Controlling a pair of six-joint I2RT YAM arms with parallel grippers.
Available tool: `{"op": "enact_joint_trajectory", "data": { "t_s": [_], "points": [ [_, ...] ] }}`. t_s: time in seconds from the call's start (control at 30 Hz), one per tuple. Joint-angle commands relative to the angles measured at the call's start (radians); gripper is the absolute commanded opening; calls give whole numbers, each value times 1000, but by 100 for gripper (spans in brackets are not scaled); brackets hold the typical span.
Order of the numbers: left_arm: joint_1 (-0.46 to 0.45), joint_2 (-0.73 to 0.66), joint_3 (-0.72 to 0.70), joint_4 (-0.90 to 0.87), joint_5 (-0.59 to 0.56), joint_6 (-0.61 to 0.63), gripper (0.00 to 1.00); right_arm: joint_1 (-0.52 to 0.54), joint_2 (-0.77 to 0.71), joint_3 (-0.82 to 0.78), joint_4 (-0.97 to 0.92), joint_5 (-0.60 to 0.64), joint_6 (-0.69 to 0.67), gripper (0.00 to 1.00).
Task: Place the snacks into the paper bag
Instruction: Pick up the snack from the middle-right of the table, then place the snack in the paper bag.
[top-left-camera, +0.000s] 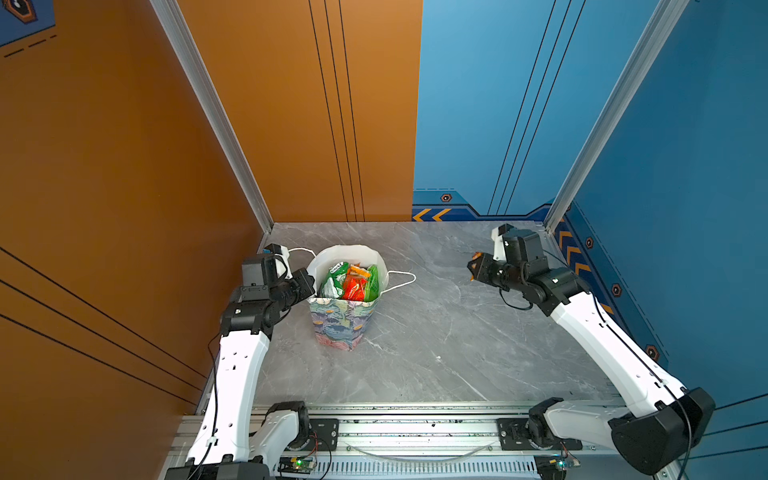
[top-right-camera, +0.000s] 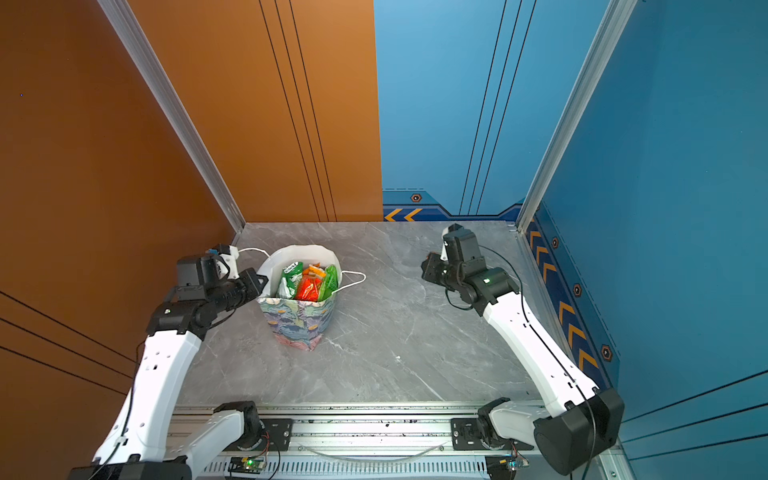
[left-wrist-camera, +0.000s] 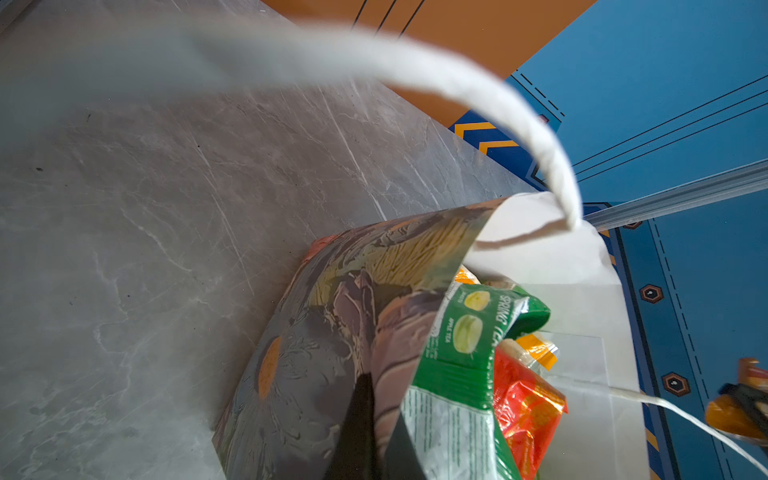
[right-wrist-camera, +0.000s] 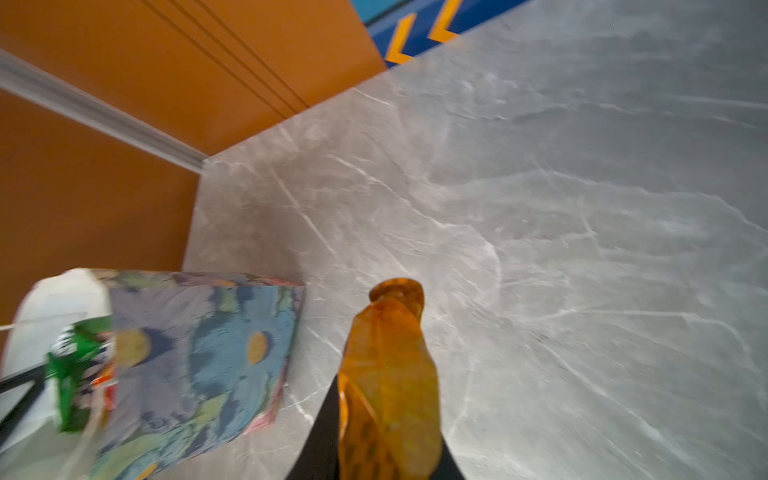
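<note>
Room: grey marble-look tabletop (top-left-camera: 436, 332), boxed in by an orange wall (top-left-camera: 124, 166) on the left and a blue wall (top-left-camera: 685, 166) on the right; the back wall was half orange, half blue.
Left gripper: the left gripper (top-left-camera: 311, 286) was pinched tight on the left rim of the paper bag (top-left-camera: 340, 328), with one finger (left-wrist-camera: 359, 415) outside on the floral print and the other inside against the white lining.
Right gripper: the right gripper (top-left-camera: 475, 266) was clamped on the yellow-orange packet (right-wrist-camera: 388, 374), held in the air above bare tabletop, well apart from the bag and to its right.
Bag: upright on the left half of the table, mouth open, near the orange wall.
Bag contents: green-white packet (top-left-camera: 333, 279) at the left side, red packet (top-left-camera: 355, 289) in the middle, green packet (top-left-camera: 372, 281) at the right, small orange packet (top-left-camera: 359, 271) behind the red one; anything beneath was hidden.
Handles: one white cord handle (top-left-camera: 401, 279) stuck out to the right; the second handle (top-left-camera: 300, 250) looped toward the left wrist.
Trim: yellow chevrons (top-left-camera: 432, 215) on a dark blue band along the foot of the blue walls; aluminium posts (top-left-camera: 216, 108) rose from the back corners.
Front edge: metal rail (top-left-camera: 415, 428) carried both arm bases.
</note>
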Motion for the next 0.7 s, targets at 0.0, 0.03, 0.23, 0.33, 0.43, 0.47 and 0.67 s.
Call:
{"op": "enact_joint_trajectory", "data": {
  "t_s": [0.0,0.03,0.23,0.33,0.43,0.47,0.67],
  "points": [
    [6,-13,0,63,38,-2,5,107,63,123,22,70,-22,10],
    [6,-12,0,63,39,-2,5,139,83,159,24,76,-35,10],
    [4,-15,1,63,38,-1,5,329,228,371,-9,105,-104,10],
    [5,-14,0,63,39,-2,6,406,308,479,-42,118,-146,10],
    [3,-14,0,63,40,-1,5,466,385,560,-73,120,-182,10],
    [3,-14,0,63,41,-3,5,482,415,590,-88,119,-192,10],
    [4,-9,0,65,47,-2,5,541,568,747,-180,87,-218,10]
  ]
}}
